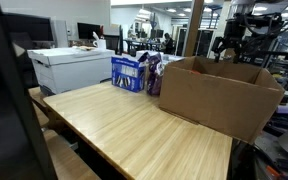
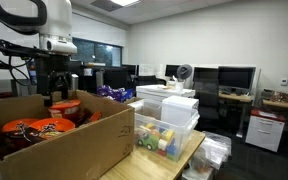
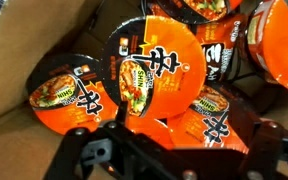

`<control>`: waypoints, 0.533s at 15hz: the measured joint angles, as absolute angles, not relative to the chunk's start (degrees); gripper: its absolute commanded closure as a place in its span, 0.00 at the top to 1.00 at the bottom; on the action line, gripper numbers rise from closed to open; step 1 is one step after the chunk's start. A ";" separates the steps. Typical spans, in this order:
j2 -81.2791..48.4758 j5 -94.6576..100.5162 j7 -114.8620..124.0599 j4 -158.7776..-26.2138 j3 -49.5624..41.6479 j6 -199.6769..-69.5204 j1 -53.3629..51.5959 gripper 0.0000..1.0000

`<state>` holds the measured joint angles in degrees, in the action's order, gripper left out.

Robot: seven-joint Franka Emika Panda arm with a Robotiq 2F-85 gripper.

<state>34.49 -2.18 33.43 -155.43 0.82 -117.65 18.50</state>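
My claw point(image 3: 169, 150) hangs spread wide & empty over the cardboard box point(image 1: 219, 95) on the desk point(image 1: 134, 130). Noodle bowl point(image 3: 154, 72) directly below lies inside w/ other orange bowls point(image 3: 59, 95), clear of the claw. I'd say that bowl's placed; nothing left in grip.

Inside the box point(image 2: 84, 140) lie noodle bowls point(image 3: 154, 70) (overlapping one another).

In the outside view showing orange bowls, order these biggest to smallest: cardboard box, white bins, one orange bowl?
1. Open brown cardboard box, though it sits nearest the camera.
2. Stack of white plastic bins.
3. Round orange noodle bowl inside the box.
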 measured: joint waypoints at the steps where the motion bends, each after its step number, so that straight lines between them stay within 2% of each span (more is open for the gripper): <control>1: 34.49 -1.53 34.41 -154.79 1.63 -116.48 18.43 1.00; 8: 34.04 1.38 35.90 -148.70 7.69 -108.56 13.78 1.00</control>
